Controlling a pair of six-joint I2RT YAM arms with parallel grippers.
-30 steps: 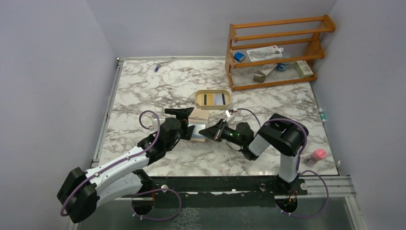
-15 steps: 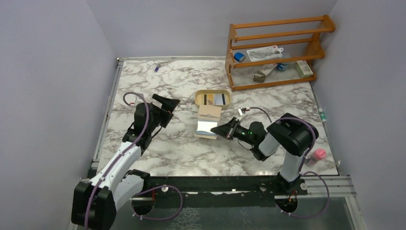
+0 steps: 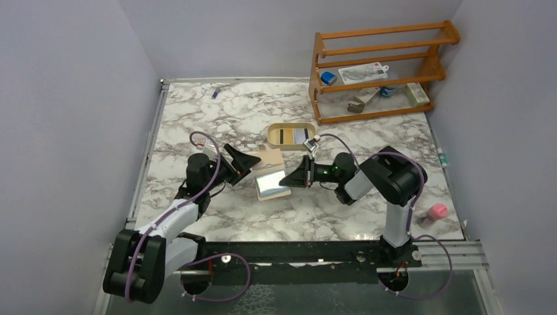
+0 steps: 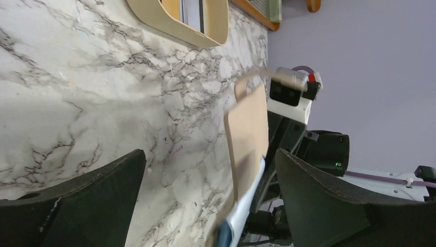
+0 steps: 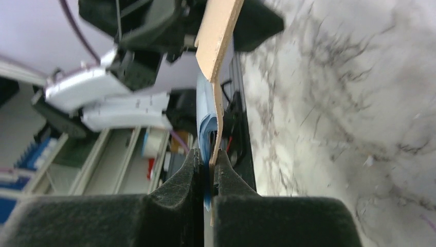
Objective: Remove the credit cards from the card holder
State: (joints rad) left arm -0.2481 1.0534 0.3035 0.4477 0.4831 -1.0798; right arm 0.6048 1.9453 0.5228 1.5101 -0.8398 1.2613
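Observation:
The tan card holder (image 3: 272, 172) is open and held tilted on edge above the marble table (image 3: 217, 125). My right gripper (image 3: 289, 178) is shut on its right edge. In the right wrist view the jaws (image 5: 210, 157) pinch the tan flap (image 5: 218, 31) together with the holder's pale blue inner sleeve (image 5: 204, 128). That sleeve's whitish-blue face (image 3: 269, 184) shows on the holder's near half. My left gripper (image 3: 240, 161) is open just left of the holder, not touching it. In the left wrist view the holder (image 4: 249, 134) and the sleeve (image 4: 241, 216) sit between the wide black fingers (image 4: 210, 159).
An oval tan tray (image 3: 270, 139) behind the holder holds a dark-striped card and a bluish card (image 3: 301, 135). A wooden rack (image 3: 381, 65) with small items stands at the back right. A pink object (image 3: 437, 211) lies near the right edge.
The left gripper pulled back to the left, then came in again toward the holder's left side. The right gripper carried the holder slightly left and tipped it up.

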